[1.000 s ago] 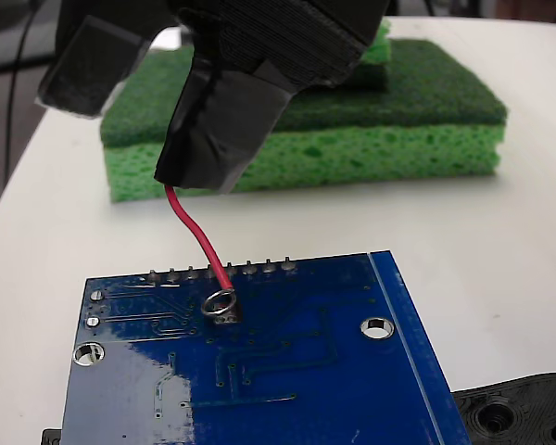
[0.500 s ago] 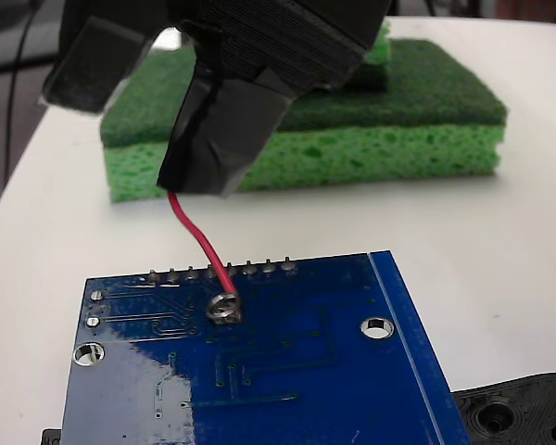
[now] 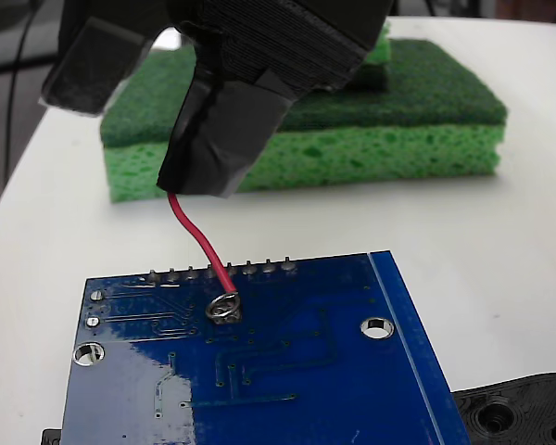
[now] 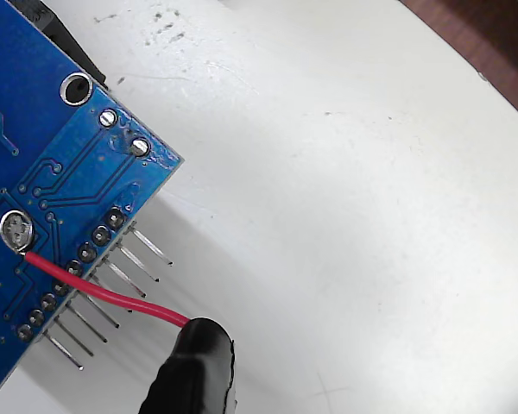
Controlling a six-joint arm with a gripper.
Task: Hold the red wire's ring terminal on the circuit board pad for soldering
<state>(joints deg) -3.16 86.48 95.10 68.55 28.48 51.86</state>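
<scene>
The blue circuit board (image 3: 287,371) lies at the bottom of the fixed view. The silver ring terminal (image 3: 224,307) rests on a pad of the board just in front of its row of header pins (image 3: 230,270). From the ring the red wire (image 3: 195,236) curves up to my black-taped gripper (image 3: 199,171), which is shut on the wire's upper end above the board's far edge. In the wrist view the ring terminal (image 4: 15,230) sits on the board (image 4: 52,155), and the red wire (image 4: 104,293) runs over the pins to my taped fingertip (image 4: 194,371).
A green sponge (image 3: 371,139) lies on the white table (image 3: 491,250) behind the board, close under my gripper body. A black plastic part with holes (image 3: 528,413) is at the bottom right. The table's curved edge shows at the left.
The ring terminal has settled a little flatter on the pad. My gripper has shifted only slightly; the board has not moved.
</scene>
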